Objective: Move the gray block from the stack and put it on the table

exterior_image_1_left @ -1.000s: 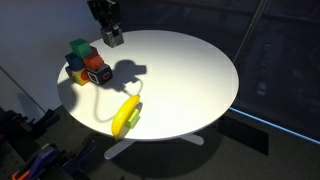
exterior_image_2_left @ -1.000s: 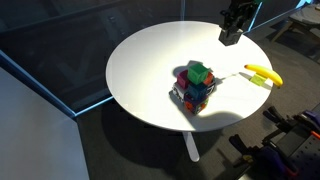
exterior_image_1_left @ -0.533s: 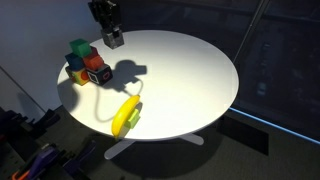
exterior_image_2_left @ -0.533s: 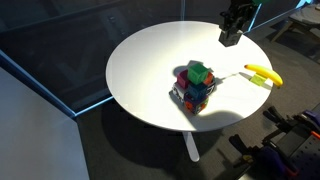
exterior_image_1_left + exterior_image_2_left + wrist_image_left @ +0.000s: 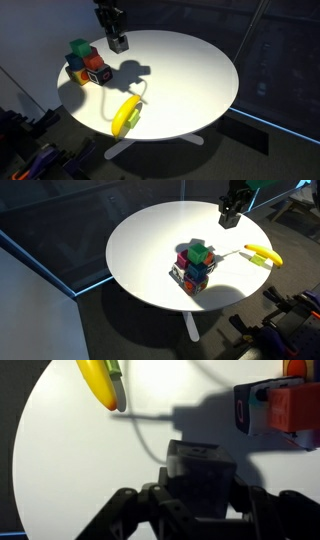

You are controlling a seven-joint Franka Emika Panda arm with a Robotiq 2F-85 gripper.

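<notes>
White round table (image 5: 190, 70) stands in a dark room. The gripper (image 5: 230, 215) is squeezed onto the gray block (image 5: 200, 475), up over the table, well apart from the stack (image 5: 86, 64). It looks light, hard and smooth, so hold its flat sides

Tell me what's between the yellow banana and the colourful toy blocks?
Just bare white round table with shadows, seen in both exterior views, separates the yellow banana from the coloured block stack.
</notes>
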